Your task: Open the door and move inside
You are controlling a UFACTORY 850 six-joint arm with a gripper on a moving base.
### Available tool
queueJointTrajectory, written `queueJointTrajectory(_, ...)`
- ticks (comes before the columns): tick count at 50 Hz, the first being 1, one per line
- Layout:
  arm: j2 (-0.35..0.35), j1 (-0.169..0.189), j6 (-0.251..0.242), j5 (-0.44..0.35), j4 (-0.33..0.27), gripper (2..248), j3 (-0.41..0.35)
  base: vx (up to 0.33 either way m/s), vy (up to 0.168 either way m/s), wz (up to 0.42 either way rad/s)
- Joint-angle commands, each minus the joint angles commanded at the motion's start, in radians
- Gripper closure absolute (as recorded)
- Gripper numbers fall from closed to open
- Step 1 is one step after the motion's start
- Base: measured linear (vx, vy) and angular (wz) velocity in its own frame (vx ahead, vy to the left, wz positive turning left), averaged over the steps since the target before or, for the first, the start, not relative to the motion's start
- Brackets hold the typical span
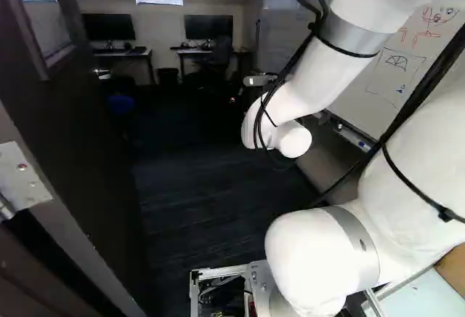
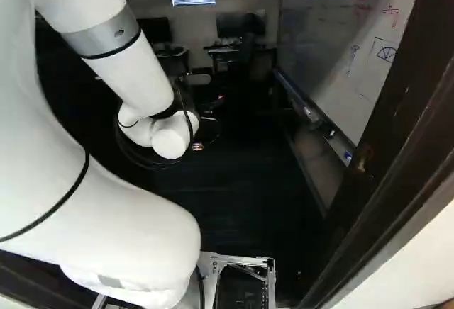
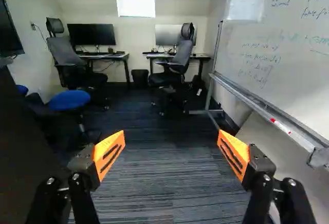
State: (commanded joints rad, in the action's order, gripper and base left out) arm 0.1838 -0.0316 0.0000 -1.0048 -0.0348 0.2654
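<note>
Seeing carpet ahead. Showing an open door at left of left base view: standing with its long axis upright, pointing its free edge into the room. Facing it from the opposite side with a whiteboard. Reaching forward between them with the arm. Backing that with two desks by the far wall, plus office chairs and a blue stool. Holding orange-padded fingers spread wide, gripping nothing. Mounting the door on a hinge at its near edge; carrying a handle near the far one.
</note>
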Motion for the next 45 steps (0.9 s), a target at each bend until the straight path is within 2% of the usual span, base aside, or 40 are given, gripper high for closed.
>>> queueJointTrajectory(45, 0.0, 0.0, 0.0, 0.0, 0.0, 3, 0.0, 0.219, 0.007, -0.004)
